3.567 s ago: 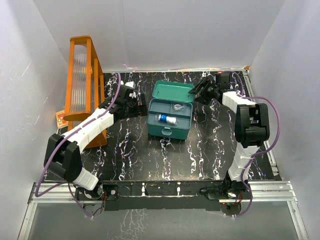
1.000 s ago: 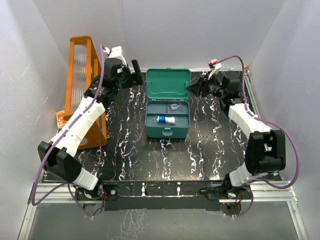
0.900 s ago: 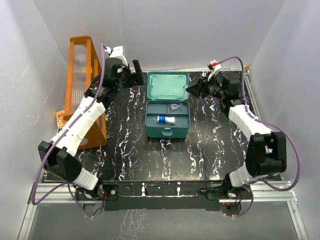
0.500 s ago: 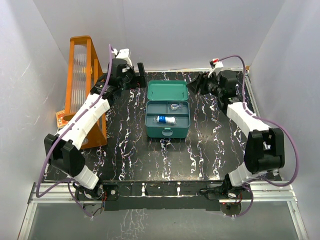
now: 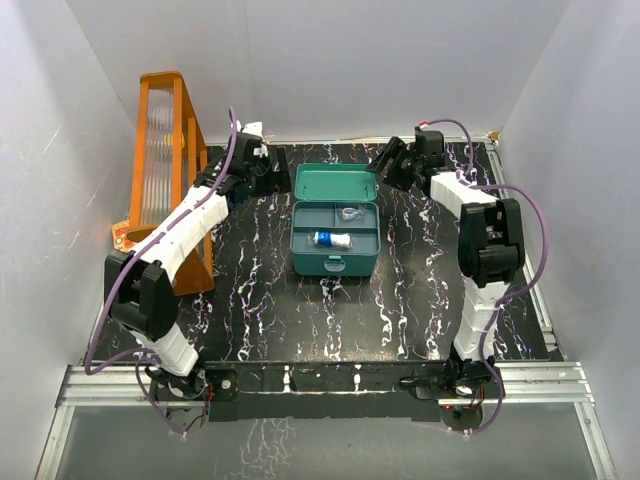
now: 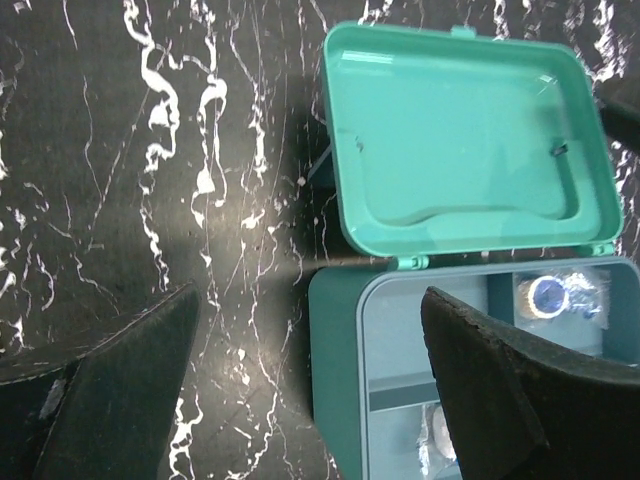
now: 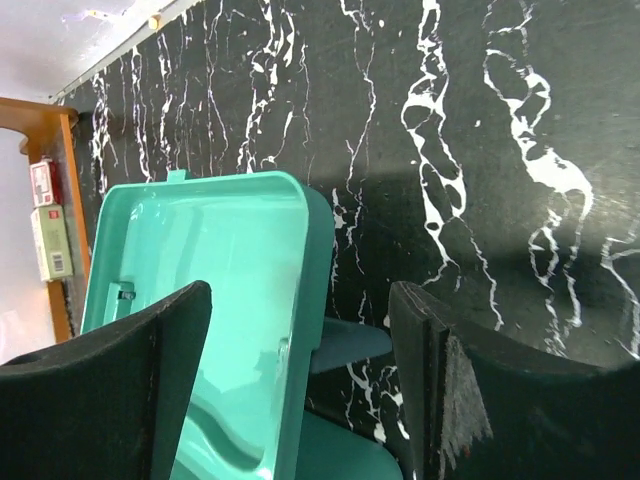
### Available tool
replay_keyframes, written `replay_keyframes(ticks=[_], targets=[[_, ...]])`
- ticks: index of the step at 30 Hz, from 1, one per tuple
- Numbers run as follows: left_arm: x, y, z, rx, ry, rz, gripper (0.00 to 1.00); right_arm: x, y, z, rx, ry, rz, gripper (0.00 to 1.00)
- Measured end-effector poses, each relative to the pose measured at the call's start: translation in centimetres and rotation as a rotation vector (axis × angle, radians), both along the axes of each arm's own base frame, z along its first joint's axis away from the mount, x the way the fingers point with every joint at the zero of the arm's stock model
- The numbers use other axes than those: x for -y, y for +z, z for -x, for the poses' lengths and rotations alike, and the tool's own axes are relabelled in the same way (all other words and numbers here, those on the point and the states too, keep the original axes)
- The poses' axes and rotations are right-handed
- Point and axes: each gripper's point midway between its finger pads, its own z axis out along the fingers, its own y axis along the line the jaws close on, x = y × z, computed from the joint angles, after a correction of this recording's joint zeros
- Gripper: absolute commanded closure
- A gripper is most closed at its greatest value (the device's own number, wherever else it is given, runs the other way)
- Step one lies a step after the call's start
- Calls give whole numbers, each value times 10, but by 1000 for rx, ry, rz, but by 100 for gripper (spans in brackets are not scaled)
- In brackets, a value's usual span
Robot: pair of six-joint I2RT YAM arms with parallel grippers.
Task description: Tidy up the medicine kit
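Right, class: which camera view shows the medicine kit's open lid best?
Left wrist: the medicine kit's lid shows whole, its inside facing the camera. Top external shows it whole but small; right wrist catches only part, at a slant.

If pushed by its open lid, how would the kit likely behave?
The kit looks like rigid plastic holding little, so probably light and quick to slide on the table. Its lid stands open on hinges, so it would likely swing first.

Lab robot cell, white panel walls (image 5: 330,60), black marbled table (image 5: 270,300), aluminium base rail (image 5: 560,378)
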Motion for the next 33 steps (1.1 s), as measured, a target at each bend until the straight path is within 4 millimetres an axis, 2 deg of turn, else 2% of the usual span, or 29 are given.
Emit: replay_keyframes(ticks=[3,7,12,16,21,28,33], targets=[[-2,-16,7,-41,2,-1,10,-10,-10,-9,-42,13,-63,29],[-2,-31,14,-81,1,0,10,-26,-12,-20,-65,48,-168,29],[-4,-41,19,-107,4,-3,10,-41,-10,-18,-90,96,-272,31],[-4,-42,19,-107,4,-2,10,-47,4,-19,-15,140,-305,32],[-5,-41,18,-104,6,-1,10,-47,22,-9,80,204,-295,35],[-8,-40,17,-99,15,-4,10,-53,61,9,229,309,-293,36],[-11,-33,14,-82,27,-9,10,-52,78,22,289,344,-269,36]])
